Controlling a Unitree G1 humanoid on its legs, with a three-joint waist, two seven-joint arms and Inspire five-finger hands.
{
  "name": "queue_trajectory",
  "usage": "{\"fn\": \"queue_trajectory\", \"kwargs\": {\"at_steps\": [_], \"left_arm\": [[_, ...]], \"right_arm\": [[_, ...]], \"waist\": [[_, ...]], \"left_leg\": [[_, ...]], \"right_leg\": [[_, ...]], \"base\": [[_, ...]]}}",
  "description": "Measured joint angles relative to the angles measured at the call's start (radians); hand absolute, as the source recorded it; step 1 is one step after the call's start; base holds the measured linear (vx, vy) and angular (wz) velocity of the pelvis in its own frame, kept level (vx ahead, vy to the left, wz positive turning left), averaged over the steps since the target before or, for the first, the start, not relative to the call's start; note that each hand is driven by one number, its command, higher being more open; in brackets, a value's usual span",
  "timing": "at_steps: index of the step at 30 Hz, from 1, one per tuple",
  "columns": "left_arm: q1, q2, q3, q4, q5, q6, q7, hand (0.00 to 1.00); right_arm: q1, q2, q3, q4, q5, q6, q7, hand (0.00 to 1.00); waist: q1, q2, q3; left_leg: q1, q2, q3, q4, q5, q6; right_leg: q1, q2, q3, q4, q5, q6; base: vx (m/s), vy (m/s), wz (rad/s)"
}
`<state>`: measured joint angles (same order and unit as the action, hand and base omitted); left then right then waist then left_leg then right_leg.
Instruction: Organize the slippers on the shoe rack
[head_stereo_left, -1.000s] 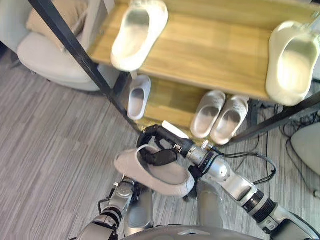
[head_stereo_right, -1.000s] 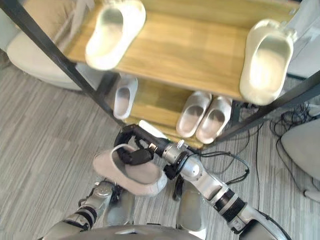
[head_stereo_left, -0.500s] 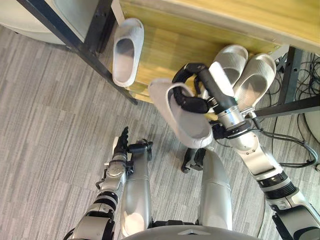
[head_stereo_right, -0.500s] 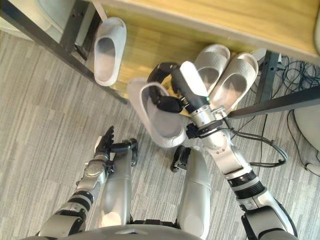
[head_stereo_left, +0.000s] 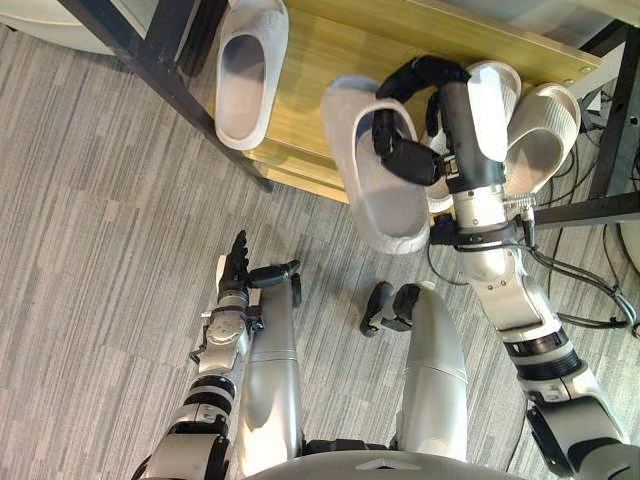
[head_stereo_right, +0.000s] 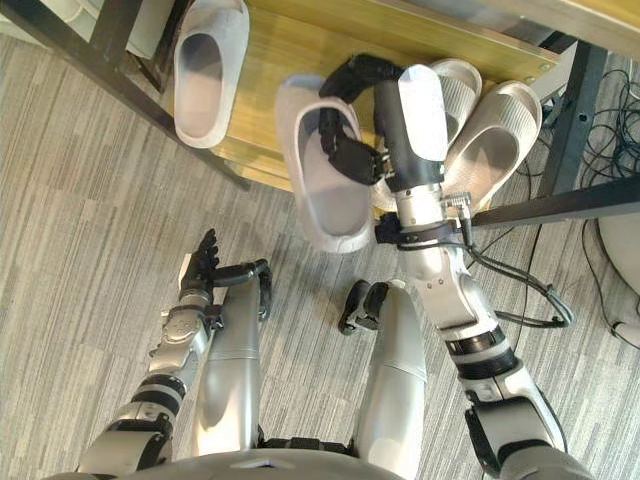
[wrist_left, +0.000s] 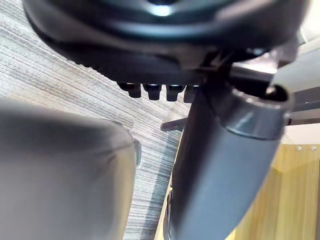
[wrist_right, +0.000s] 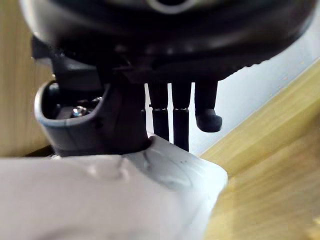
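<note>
My right hand (head_stereo_left: 415, 150) is shut on a light grey slipper (head_stereo_left: 372, 190), fingers hooked into its opening, holding it in the air over the front edge of the shoe rack's low wooden shelf (head_stereo_left: 310, 80). The slipper's toe (wrist_right: 175, 175) shows past the fingers in the right wrist view. On that shelf lie a single grey slipper (head_stereo_left: 245, 70) at the left and a pair of ribbed grey slippers (head_stereo_left: 540, 125) at the right, partly behind my arm. My left hand (head_stereo_left: 235, 275) hangs low over the carpet, fingers straight.
A black diagonal frame bar (head_stereo_left: 160, 85) of the rack runs along the shelf's left front. Another black bar (head_stereo_left: 590, 210) crosses at the right, with cables (head_stereo_left: 590, 300) on the striped grey carpet (head_stereo_left: 90, 300) behind it.
The right hand has carried the slipper down and forward from in front of the rack to over the low shelf's edge. The camera has tipped down; the top shelf has left the view.
</note>
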<state>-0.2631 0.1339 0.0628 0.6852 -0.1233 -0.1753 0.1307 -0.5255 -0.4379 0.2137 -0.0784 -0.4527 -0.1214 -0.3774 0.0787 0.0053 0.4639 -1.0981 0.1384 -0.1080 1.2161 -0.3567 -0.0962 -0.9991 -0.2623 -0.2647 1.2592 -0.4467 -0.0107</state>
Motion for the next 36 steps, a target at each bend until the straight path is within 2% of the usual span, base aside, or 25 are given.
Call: {"fn": "queue_trajectory", "kwargs": {"at_steps": [4, 14, 15, 18, 22, 24, 26, 36], "left_arm": [[-0.002, -0.019, -0.001, -0.023, 0.0, -0.001, 0.014, 1.0], [-0.034, -0.033, -0.018, -0.033, -0.004, -0.014, 0.038, 1.0], [-0.036, -0.034, -0.021, -0.033, -0.004, -0.014, 0.038, 1.0], [-0.037, -0.025, -0.021, -0.027, -0.004, -0.015, 0.047, 1.0], [-0.03, -0.003, -0.018, 0.052, -0.026, 0.004, 0.065, 1.0], [-0.029, -0.005, -0.035, 0.042, -0.022, -0.002, 0.07, 1.0], [-0.029, -0.008, -0.043, 0.042, -0.022, -0.008, 0.071, 1.0], [-0.027, -0.011, -0.042, 0.045, -0.02, 0.006, 0.073, 1.0]], "right_arm": [[-0.069, 0.001, 0.002, 0.083, 0.0, 0.033, -0.024, 0.0], [-0.282, 0.005, 0.009, 0.297, 0.023, 0.068, -0.036, 0.0], [-0.296, 0.005, 0.012, 0.312, 0.024, 0.069, -0.038, 1.0], [-0.36, 0.01, 0.036, 0.371, 0.028, 0.069, -0.046, 1.0], [-0.376, 0.02, 0.02, 0.407, 0.065, 0.072, -0.091, 1.0], [-0.401, 0.058, 0.003, 0.469, 0.11, 0.081, -0.1, 1.0], [-0.404, 0.081, 0.0, 0.479, 0.148, 0.086, -0.105, 1.0], [-0.375, 0.144, -0.041, 0.472, 0.217, 0.087, -0.11, 1.0]], "waist": [[0.022, 0.0, 0.0], [0.048, -0.001, 0.0], [0.05, -0.001, 0.0], [0.064, -0.002, -0.001], [0.064, -0.003, -0.001], [0.07, -0.003, -0.002], [0.071, -0.004, -0.002], [0.077, -0.011, -0.011]], "left_leg": [[-0.018, -0.011, -0.014, 0.004, 0.001, -0.001], [-0.071, -0.055, -0.041, 0.007, 0.003, -0.005], [-0.073, -0.06, -0.042, 0.008, 0.003, -0.005], [-0.091, -0.069, -0.043, 0.012, 0.003, -0.005], [-0.107, -0.074, -0.05, 0.021, 0.004, -0.005], [-0.109, -0.083, -0.051, 0.023, 0.006, -0.005], [-0.111, -0.097, -0.051, 0.018, 0.012, -0.005], [-0.103, -0.094, -0.048, 0.022, 0.012, -0.006]], "right_leg": [[-0.001, -0.016, -0.018, 0.01, -0.013, -0.001], [-0.016, -0.065, -0.061, 0.025, -0.037, 0.003], [-0.017, -0.071, -0.063, 0.028, -0.041, 0.006], [-0.033, -0.083, -0.066, 0.038, -0.047, 0.006], [-0.034, -0.092, -0.082, 0.046, -0.053, 0.005], [-0.034, -0.102, -0.083, 0.054, -0.061, 0.007], [-0.033, -0.119, -0.087, 0.063, -0.068, 0.006], [-0.026, -0.118, -0.085, 0.065, -0.069, 0.005]], "base": [[0.01, -0.031, 0.16], [0.04, 0.009, 0.16], [0.04, 0.024, 0.2], [0.02, 0.016, 0.09], [0.01, 0.027, 0.08], [-0.01, 0.017, 0.11], [0.0, 0.002, 0.21], [0.0, 0.002, 0.02]]}}
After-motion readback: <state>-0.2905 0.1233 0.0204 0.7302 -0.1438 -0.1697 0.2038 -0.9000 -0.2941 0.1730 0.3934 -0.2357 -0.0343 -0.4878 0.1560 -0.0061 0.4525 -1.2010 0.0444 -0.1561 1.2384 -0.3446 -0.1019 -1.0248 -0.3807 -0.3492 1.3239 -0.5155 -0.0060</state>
